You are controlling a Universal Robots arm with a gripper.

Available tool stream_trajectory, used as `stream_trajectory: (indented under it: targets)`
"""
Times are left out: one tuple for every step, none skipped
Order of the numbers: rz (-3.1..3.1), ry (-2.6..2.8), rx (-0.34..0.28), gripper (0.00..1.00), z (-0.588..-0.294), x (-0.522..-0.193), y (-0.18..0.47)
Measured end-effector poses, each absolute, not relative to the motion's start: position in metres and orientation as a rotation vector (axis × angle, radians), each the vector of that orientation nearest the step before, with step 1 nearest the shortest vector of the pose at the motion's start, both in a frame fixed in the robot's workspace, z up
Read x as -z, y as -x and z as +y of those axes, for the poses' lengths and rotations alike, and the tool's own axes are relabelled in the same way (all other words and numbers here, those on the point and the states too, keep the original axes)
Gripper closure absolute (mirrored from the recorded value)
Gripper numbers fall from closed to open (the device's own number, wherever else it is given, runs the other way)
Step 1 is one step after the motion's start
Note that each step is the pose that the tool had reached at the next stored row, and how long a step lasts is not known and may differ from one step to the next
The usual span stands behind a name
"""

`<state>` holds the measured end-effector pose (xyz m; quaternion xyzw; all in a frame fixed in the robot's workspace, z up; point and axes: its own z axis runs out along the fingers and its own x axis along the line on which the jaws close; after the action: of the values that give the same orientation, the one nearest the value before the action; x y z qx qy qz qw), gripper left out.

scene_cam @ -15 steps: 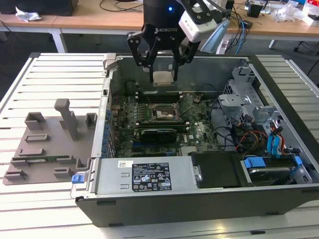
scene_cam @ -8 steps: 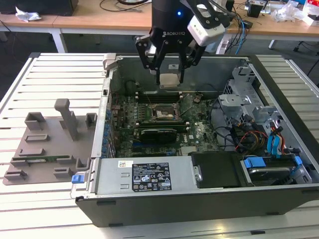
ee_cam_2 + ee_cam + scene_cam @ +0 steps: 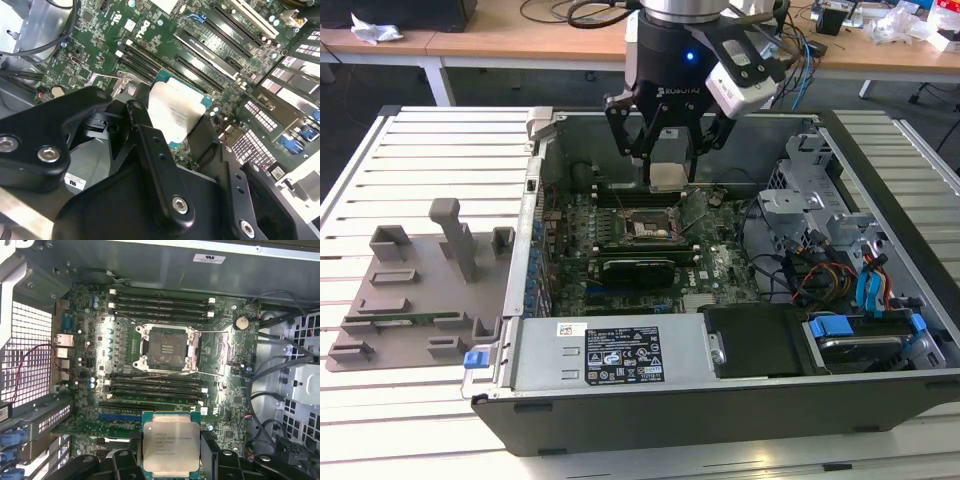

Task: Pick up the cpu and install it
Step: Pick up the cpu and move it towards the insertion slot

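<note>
Exterior view: jaws clamp cpu (image 3: pixel 667 178) over motherboard (image 3: pixel 720 265), near socket (image 3: pixel 650 226).

Your arm (image 3: pixel 675 10) stands vertical. Your gripper (image 3: pixel 668 177) points straight down. Black fingers (image 3: pixel 129 462) clamp cpu (image 3: pixel 171 447) by two opposite edges. Chip held flat and level between them, silvery top facing up toward gripper body.

On the cpu (image 3: pixel 171 447): fine print was too small to make out.
On the black sticker (image 3: pixel 622 357), metal box (image 3: pixel 545 355): white marks were unreadable.
On the white sticker (image 3: pixel 208 259), case wall (image 3: pixel 150 267): print was unreadable.
</note>
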<state>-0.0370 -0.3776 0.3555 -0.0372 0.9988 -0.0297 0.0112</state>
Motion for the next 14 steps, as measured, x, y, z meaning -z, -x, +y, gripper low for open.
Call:
stream_trajectory:
  targets:
    - [3.116, 0.116, 0.092, 0.45, -0.378, -0.352, 0.037]
    - [3.116, 0.116, 0.093, 0.45, -0.378, -0.349, 0.036]
    - [3.116, 0.116, 0.092, 0.45, -0.378, -0.346, 0.036]
    - [3.116, 0.116, 0.092, 0.45, -0.378, -0.343, 0.036]
    - [3.116, 0.116, 0.093, 0.45, -0.378, -0.34, 0.036]
    - [3.116, 0.116, 0.093, 0.45, -0.378, -0.337, 0.036]
    - [3.116, 0.116, 0.092, 0.45, -0.378, -0.334, 0.036]
    - [3.116, 0.116, 0.092, 0.45, -0.377, -0.331, 0.036]
    - [3.116, 0.116, 0.092, 0.45, -0.377, -0.329, 0.036]
    - [3.116, 0.116, 0.093, 0.45, -0.377, -0.326, 0.036]
    - [3.116, 0.116, 0.093, 0.45, -0.375, -0.325, 0.036]
    - [3.116, 0.116, 0.093, 0.45, -0.372, -0.324, 0.036]
    - [3.116, 0.116, 0.093, 0.45, -0.368, -0.324, 0.036]
    - [3.116, 0.116, 0.093, 0.45, -0.362, -0.322, 0.036]
